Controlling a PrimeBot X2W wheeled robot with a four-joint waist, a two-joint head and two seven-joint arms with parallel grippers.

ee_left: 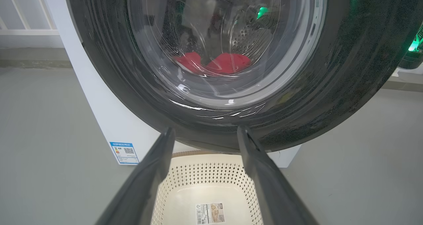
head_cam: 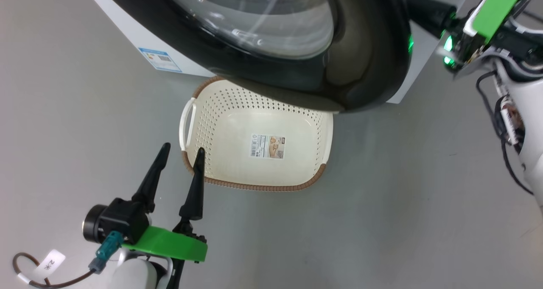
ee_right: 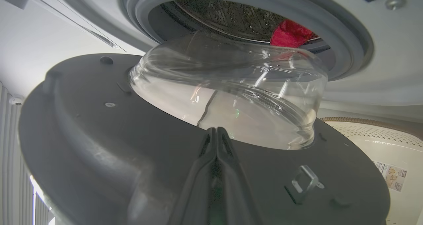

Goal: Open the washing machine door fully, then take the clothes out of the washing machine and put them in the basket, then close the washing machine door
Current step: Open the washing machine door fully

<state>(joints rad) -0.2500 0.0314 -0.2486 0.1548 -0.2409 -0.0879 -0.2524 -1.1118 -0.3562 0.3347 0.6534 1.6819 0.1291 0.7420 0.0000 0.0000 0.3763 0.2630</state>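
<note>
Left gripper (head_cam: 182, 150), spread wide and empty, hovers beside the basket (head_cam: 254, 186). The part-open door (head_cam: 373, 47) overhangs it; red clothes (ee_left: 228, 63) lie in the drum (ee_left: 244, 38). Right gripper (ee_right: 216, 132), clenched empty behind the door, could slip off its smooth face.

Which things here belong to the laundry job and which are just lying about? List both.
Job:
washing machine door, partly open
clothes, in the drum
washing machine
basket
left gripper, open
right gripper, shut

Lying about:
tagged cable
white railing
grey floor
</note>
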